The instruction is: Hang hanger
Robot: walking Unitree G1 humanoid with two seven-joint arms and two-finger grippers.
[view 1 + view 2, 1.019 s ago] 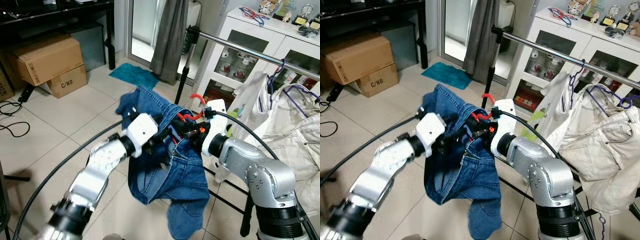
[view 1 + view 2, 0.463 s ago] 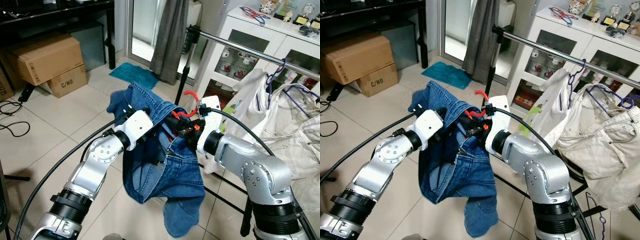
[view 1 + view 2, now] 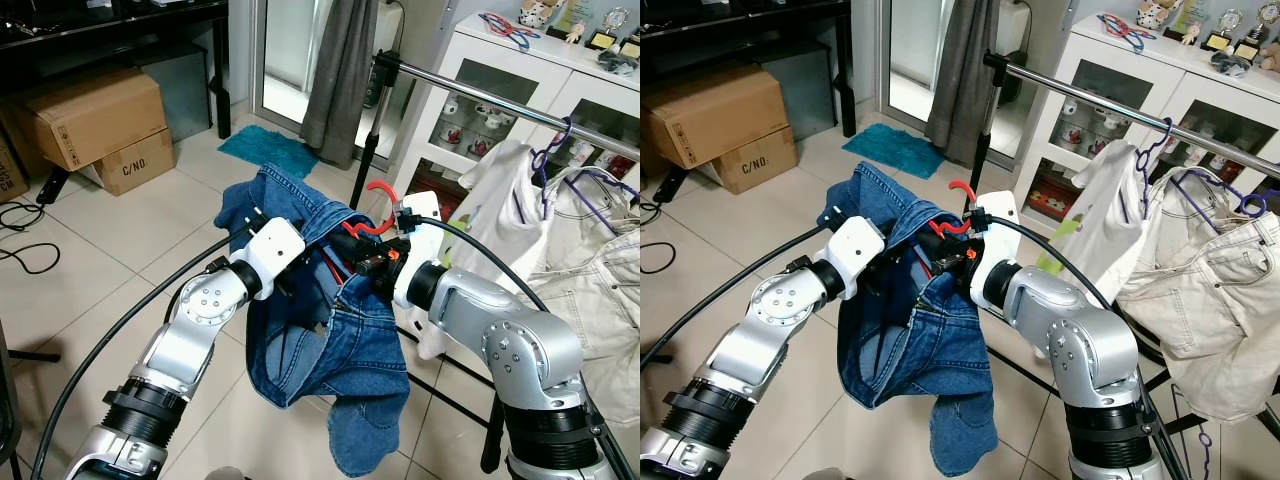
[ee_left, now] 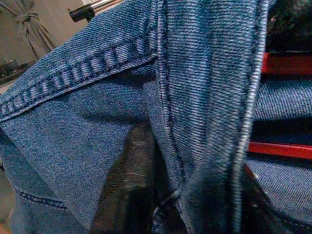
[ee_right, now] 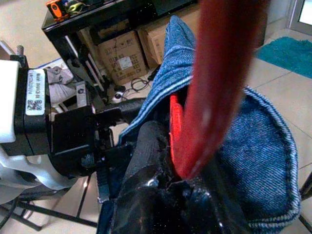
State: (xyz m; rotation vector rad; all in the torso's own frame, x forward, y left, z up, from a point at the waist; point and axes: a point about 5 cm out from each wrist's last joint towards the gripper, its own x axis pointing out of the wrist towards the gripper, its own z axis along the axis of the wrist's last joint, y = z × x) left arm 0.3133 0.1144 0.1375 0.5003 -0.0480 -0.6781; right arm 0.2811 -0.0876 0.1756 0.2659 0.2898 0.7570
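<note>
Fingers of the right gripper point(image 3: 362, 258) clamp the red hanger point(image 3: 372, 212). Left gripper point(image 3: 305, 268) fingers grip the jeans point(image 3: 340, 350), at nine o'clock of the right one.

2 silver, rounded metal arms here, the left arm point(image 3: 190, 335) and the right arm point(image 3: 510, 345), each with a black ribbed collar low down. White wrist housings, thick black cables looping off to either side, and an orange tab beside the right wrist.

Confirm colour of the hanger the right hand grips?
Red. The hanger shows best in the left eye view, its hook poking above the jeans.
</note>
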